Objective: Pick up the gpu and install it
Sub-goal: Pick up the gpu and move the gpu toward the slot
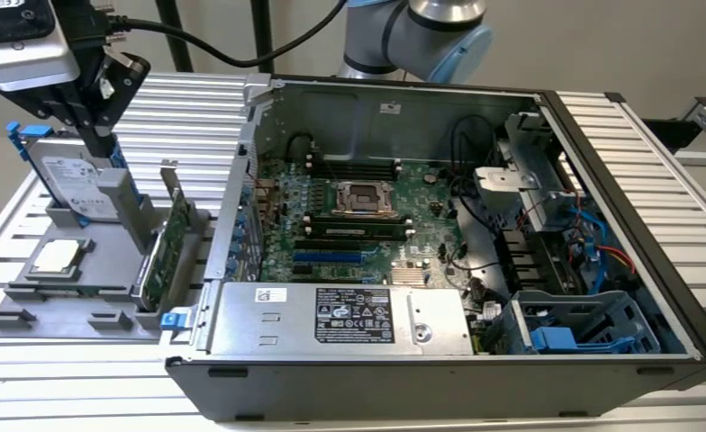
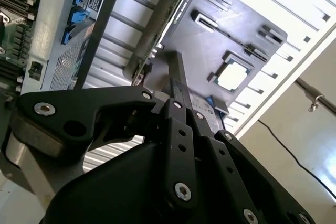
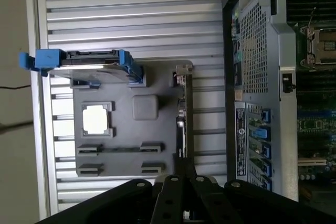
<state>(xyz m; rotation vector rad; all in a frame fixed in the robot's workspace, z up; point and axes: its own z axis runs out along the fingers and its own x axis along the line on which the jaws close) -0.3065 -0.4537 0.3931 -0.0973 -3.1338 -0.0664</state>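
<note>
gpu (image 1: 176, 236) upright in grey holder (image 1: 115, 270), closed claw (image 1: 98, 142) hovering above

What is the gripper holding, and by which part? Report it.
Nothing. The gripper hangs above the stand; the graphics card stands in it, untouched.

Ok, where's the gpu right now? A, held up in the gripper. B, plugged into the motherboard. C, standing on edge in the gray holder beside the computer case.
C: the gpu stands on edge in the gray holder, outside the computer case.
</note>
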